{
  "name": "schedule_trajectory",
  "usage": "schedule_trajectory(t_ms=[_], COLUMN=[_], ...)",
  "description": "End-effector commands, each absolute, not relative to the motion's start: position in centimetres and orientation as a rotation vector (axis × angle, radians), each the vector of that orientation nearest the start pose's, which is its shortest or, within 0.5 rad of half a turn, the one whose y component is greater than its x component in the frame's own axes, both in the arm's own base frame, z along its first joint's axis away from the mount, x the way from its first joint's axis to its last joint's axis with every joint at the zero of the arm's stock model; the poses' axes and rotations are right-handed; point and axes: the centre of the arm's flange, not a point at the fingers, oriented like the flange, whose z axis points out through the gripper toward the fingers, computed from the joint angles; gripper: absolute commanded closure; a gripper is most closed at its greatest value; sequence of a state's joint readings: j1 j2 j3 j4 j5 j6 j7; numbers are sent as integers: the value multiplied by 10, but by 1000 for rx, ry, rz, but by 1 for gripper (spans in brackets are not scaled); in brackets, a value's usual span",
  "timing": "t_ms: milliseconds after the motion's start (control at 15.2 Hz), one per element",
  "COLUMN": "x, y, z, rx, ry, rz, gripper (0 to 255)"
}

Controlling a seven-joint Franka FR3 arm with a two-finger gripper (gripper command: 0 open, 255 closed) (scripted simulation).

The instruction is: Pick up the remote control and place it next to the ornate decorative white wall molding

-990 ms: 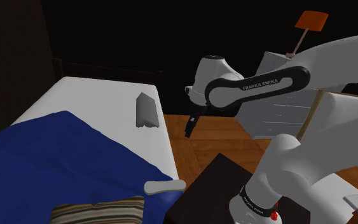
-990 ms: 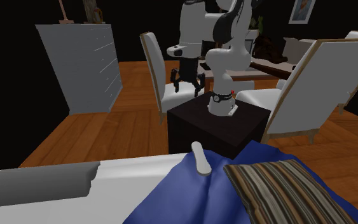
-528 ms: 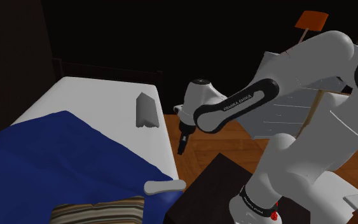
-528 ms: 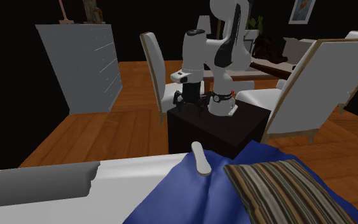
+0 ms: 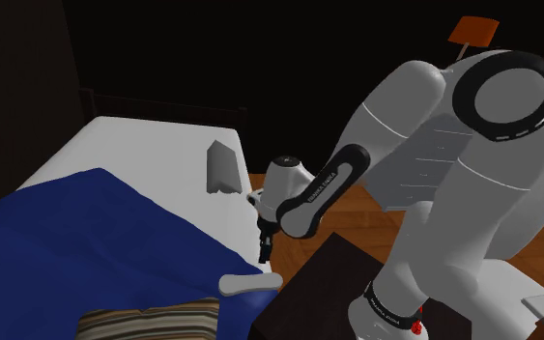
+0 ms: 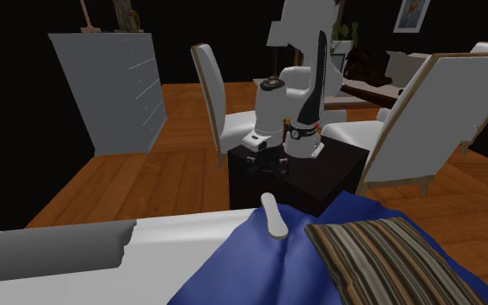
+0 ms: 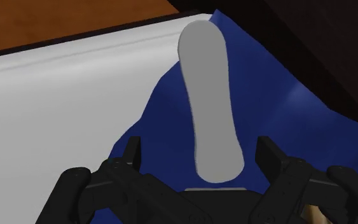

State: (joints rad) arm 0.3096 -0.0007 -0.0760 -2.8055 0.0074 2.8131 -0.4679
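Lower than half a second ago, the tool (image 5: 264, 246) now hangs just above the remote (image 5: 250, 283). Its black fingers are spread wide and flank the remote's near end without touching it. The remote is a smooth, plain grey, rounded oblong. It lies on the rumpled blue blanket (image 5: 86, 232) at the bed's (image 5: 144, 145) edge, near a striped pillow (image 5: 149, 321). The molding (image 5: 226, 169), a plain grey wedge, sits well apart on the white sheet. Forearm lettering is too small to read.
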Motion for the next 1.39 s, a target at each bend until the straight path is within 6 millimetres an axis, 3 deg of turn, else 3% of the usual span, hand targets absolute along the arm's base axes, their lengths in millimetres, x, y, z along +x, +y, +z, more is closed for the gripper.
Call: schedule_trajectory(t_ms=[0, 330, 792, 1320], x=[363, 359, 359, 359], y=[95, 118, 119, 119], z=[181, 121, 84, 81], rx=[-2919, -2829, -2829, -2829], ry=[-1143, -1314, -1314, -1314], rz=[-12, -2, -2, -2], gripper=[0, 0, 0, 0])
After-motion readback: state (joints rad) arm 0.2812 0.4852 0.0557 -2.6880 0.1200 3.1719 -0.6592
